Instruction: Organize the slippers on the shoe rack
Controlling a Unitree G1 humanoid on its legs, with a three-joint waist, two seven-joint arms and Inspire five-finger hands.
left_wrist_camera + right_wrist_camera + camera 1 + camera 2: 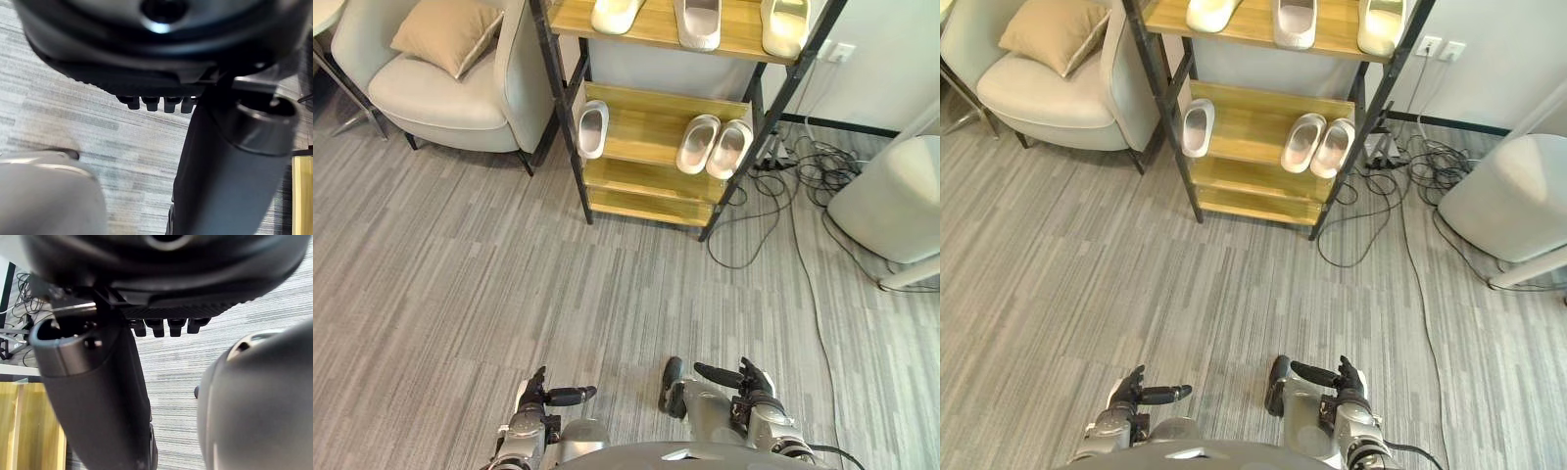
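Here, left hand (pixel 536 398) and right hand (pixel 756 385) low: fingers relaxed, loosely extended, holding nothing.

Grey striped carpet (pixel 460 274), cream armchair (pixel 440 98) with tan cushion (pixel 445 34), white wall (pixel 891 59) behind.

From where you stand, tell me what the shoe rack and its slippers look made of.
The shoe rack has shelves of light wood or wood-look board, matte, grain showing; its frame is thin black bars, probably painted metal. The slippers are pale, smooth, one-piece mouldings, likely foam or rubber.
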